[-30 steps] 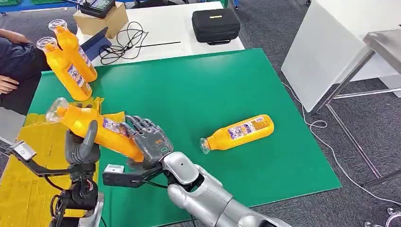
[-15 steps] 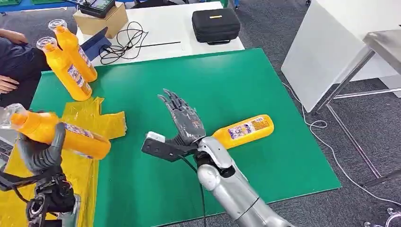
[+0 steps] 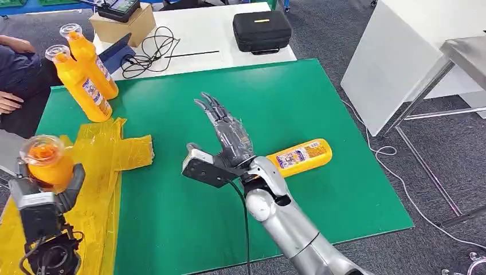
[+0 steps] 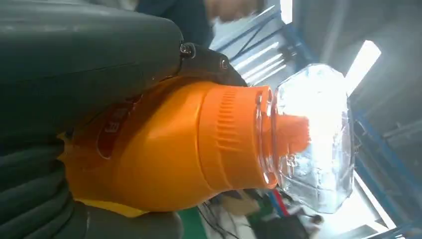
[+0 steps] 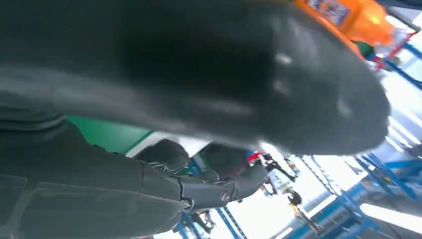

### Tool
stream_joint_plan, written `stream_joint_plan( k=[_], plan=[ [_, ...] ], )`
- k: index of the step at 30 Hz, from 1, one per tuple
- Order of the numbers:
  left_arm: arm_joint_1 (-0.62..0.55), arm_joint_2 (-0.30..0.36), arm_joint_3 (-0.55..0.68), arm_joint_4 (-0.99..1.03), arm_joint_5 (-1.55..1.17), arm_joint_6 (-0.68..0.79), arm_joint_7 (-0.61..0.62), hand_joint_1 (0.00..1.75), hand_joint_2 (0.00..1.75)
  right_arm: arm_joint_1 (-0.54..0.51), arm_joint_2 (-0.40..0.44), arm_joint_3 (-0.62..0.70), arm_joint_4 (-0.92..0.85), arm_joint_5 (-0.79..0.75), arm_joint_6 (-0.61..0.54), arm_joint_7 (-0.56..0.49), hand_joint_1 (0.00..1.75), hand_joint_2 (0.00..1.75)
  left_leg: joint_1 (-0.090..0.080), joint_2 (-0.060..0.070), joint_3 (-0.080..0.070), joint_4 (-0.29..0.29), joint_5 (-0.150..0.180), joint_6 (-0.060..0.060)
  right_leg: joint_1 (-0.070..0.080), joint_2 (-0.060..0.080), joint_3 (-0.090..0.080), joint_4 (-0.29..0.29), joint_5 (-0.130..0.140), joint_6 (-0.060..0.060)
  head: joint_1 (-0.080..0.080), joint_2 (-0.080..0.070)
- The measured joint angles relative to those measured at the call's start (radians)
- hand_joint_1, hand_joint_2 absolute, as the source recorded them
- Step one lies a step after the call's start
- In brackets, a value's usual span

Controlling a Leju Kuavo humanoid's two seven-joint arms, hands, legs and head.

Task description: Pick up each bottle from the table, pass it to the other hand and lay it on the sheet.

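Here left hand (image 3: 49, 192) grips bottle (image 3: 46, 163), body hidden; right hand (image 3: 226, 140) fingers spread

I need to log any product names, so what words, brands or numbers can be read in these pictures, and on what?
None can be read.
Lying bottle: label print too small.
Two standing bottles: labels too small.
Bottle in the left hand: raised marks, blurred.
Black case: yellow tag, nothing legible.
Bottle label in the right wrist view: blurred.
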Motion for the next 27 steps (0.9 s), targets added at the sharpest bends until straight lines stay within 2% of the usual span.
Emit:
stream_joint_plan(
  k=[3, 7, 17, 18, 19, 23, 24, 27],
  plan=[
    [0.0, 0.001, -0.003, 0.004, -0.008, 0.005, 0.0, 1.75, 1.75, 0.0, -0.001, 0.0, -0.001, -0.002, 0.0, -0.002, 0.0, 0.0, 0.0, 0.0, 0.0, 0.0, 0.0, 0.0, 0.0, 0.0, 0.0, 0.0, 0.0, 0.0, 0.0, 0.0],
    [0.0, 0.038, -0.09, 0.129, -0.084, 0.046, 0.024, 1.75, 1.75, -0.013, -0.03, -0.006, -0.025, -0.019, 0.003, -0.018, 0.0, 0.0, 0.0, 0.0, 0.0, 0.0, 0.0, 0.0, 0.0, 0.0, 0.0, 0.0, 0.0, 0.0, 0.0, 0.0],
    [-0.034, 0.042, -0.175, 0.265, -0.13, 0.027, 0.042, 1.75, 1.75, -0.032, -0.055, -0.005, -0.024, -0.064, 0.003, -0.042, 0.0, 0.0, 0.0, 0.0, 0.0, 0.0, 0.0, 0.0, 0.0, 0.0, 0.001, 0.0, 0.0, 0.0, 0.0, 0.0],
    [-0.043, 0.042, -0.185, 0.284, -0.136, 0.022, 0.042, 0.73, 1.75, -0.032, -0.058, -0.004, -0.024, -0.069, 0.003, -0.043, 0.0, 0.0, 0.0, 0.0, 0.001, 0.0, 0.0, 0.0, 0.0, 0.0, 0.001, 0.0, 0.0, 0.0, 0.0, 0.0],
    [-0.053, 0.042, -0.192, 0.301, -0.141, 0.019, 0.042, 0.0, 1.75, -0.033, -0.06, -0.003, -0.024, -0.076, 0.002, -0.044, 0.0, 0.0, 0.0, -0.001, 0.001, 0.0, 0.0, 0.0, 0.0, -0.001, 0.002, 0.0, 0.0, 0.0, 0.0, 0.0],
    [-0.115, 0.042, -0.232, 0.423, -0.172, -0.003, 0.071, 0.0, 1.75, -0.041, -0.069, 0.006, -0.019, -0.094, 0.006, -0.046, 0.0, 0.0, 0.0, 0.0, 0.003, 0.0, 0.0, 0.0, 0.0, -0.001, 0.003, 0.0, 0.0, 0.0, 0.0, 0.0],
    [-0.13, 0.042, -0.24, 0.464, -0.173, -0.015, 0.081, 0.0, 0.0, -0.044, -0.07, 0.007, -0.017, -0.097, 0.016, -0.045, 0.0, 0.0, 0.0, 0.0, 0.003, 0.0, 0.0, 0.0, 0.0, 0.0, 0.003, 0.0, 0.0, 0.0, 0.0, 0.0],
    [-0.143, 0.041, -0.263, 0.555, -0.173, -0.026, 0.085, 0.0, 0.0, -0.049, -0.077, 0.011, -0.011, -0.1, 0.026, -0.044, 0.0, 0.0, 0.001, 0.002, 0.003, 0.0, 0.0, 0.0, 0.0, 0.001, 0.002, 0.0, 0.001, 0.0, 0.0, 0.0]
  ],
)
